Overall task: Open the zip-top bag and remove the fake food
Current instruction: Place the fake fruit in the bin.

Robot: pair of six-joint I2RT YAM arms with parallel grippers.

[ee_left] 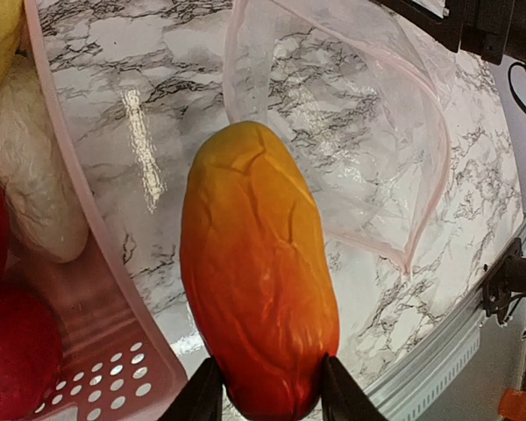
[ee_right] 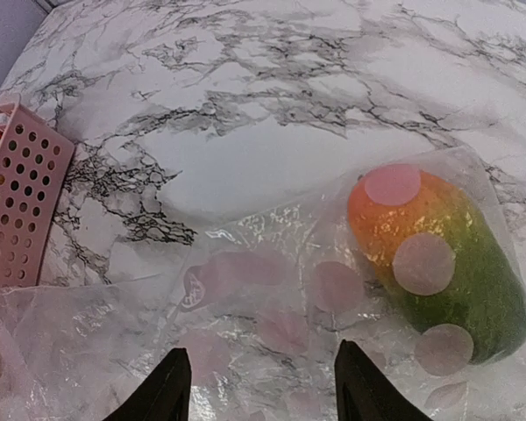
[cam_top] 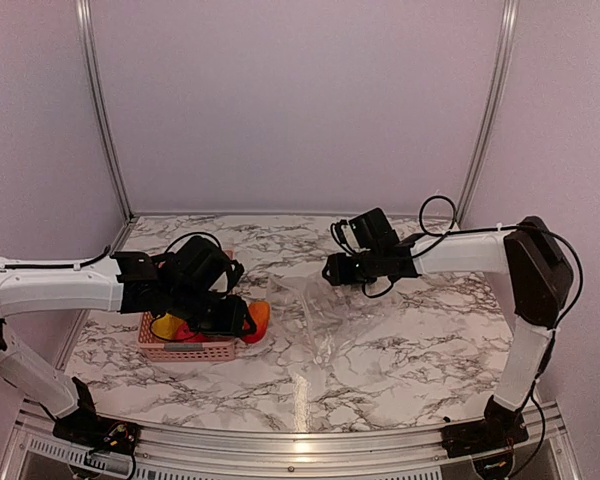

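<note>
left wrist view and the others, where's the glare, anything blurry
left wrist: a bright glare streak on the marble table, orange fruit in sharp focus; right wrist: zip-top bag crinkles shine; top external: a fainter streak near the table's front edge

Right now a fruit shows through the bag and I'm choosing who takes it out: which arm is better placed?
Right, probably. The right gripper is open over the zip-top bag, near the green-orange fruit. The left gripper holds an orange fruit beside the pink basket.
</note>
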